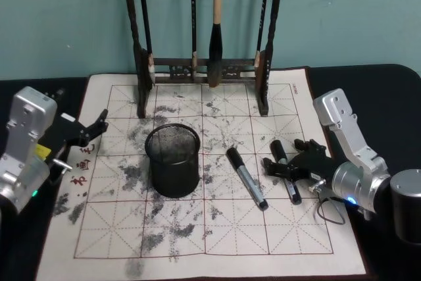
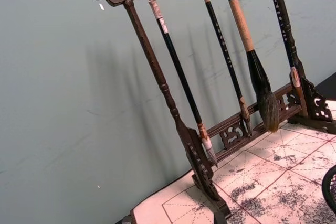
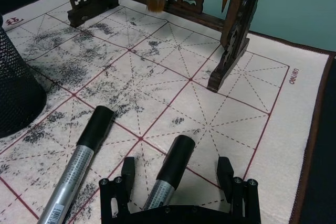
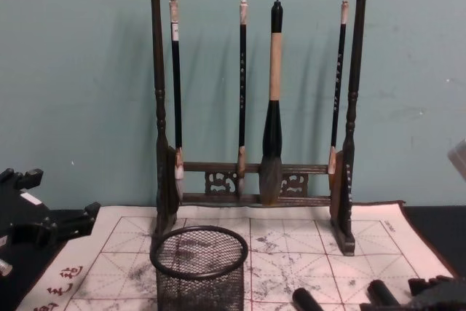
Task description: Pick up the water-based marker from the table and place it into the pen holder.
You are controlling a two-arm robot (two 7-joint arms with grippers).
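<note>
The right gripper sits low on the mat, its jaws apart on both sides of a marker. The pen holder stands well to its left. The left gripper waits at the mat's left edge, jaws apart.

mat right edge: red "deli" logo | left edge: red Chinese characters, illegible

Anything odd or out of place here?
Nothing toppled. The mat is blotched with grey ink smudges around the upright pen holder. A second marker lies beside the marker the open right gripper straddles. Left gripper sits at the mat's left edge.
</note>
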